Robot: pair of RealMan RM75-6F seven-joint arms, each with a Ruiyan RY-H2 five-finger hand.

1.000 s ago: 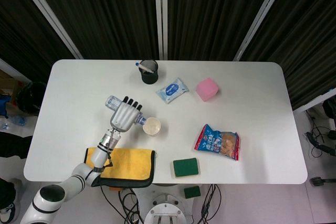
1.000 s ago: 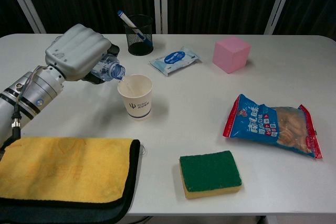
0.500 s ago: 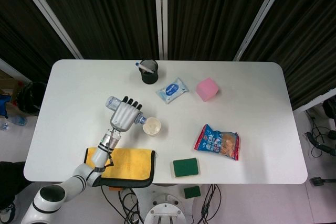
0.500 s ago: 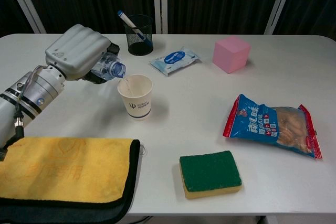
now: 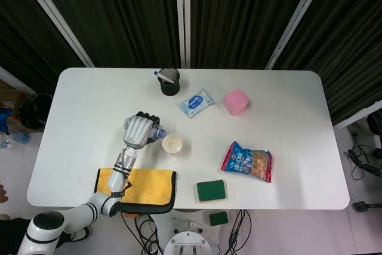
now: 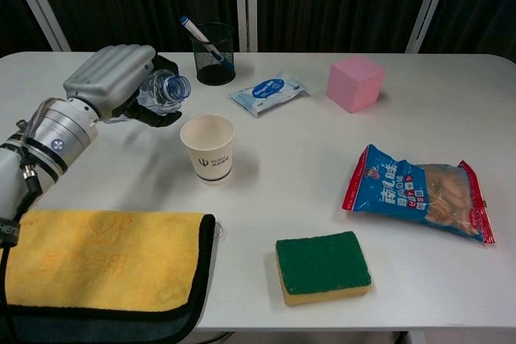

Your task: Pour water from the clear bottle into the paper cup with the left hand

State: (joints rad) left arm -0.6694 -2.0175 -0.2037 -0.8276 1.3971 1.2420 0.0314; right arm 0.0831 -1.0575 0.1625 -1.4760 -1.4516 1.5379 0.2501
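Observation:
My left hand (image 6: 109, 78) (image 5: 137, 129) grips the clear bottle (image 6: 164, 90) (image 5: 156, 133), which lies tilted with its open mouth pointing right and slightly up. The bottle's mouth sits up and to the left of the white paper cup (image 6: 208, 147) (image 5: 172, 144), apart from its rim. The cup stands upright on the white table (image 6: 290, 159). Most of the bottle's body is hidden behind my fingers. My right hand shows in neither view.
A yellow cloth (image 6: 97, 259) lies at the near left edge. A green sponge (image 6: 322, 266) and a blue snack bag (image 6: 415, 191) lie to the right. A black pen cup (image 6: 214, 52), a wipes pack (image 6: 268, 92) and a pink cube (image 6: 355, 83) stand at the back.
My left hand has drawn back to the left and tipped the bottle's mouth upward, away from the cup's rim. The thin stream into the cup has stopped.

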